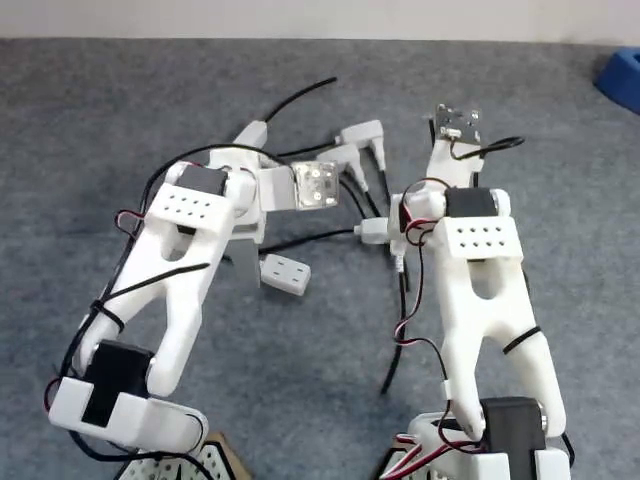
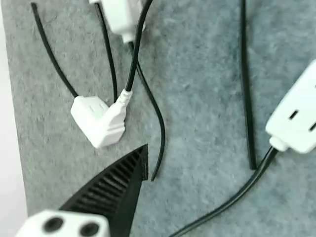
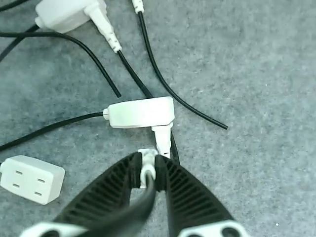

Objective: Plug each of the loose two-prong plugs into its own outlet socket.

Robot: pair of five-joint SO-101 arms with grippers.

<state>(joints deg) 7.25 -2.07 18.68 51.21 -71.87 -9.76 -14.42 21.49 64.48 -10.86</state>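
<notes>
My right gripper is shut on the white cord end of a two-prong plug. That plug's tip meets a white socket block lying on the grey carpet; I cannot tell whether it is seated. In the high view the same gripper sits beside that block. My left gripper hovers over the tangle of cords; just ahead of it lies a white angled plug. A double outlet socket lies free between the arms.
More white plugs and black cords are scattered at the back of the carpet. Another white outlet end lies near the left arm. A blue object sits at the far right corner.
</notes>
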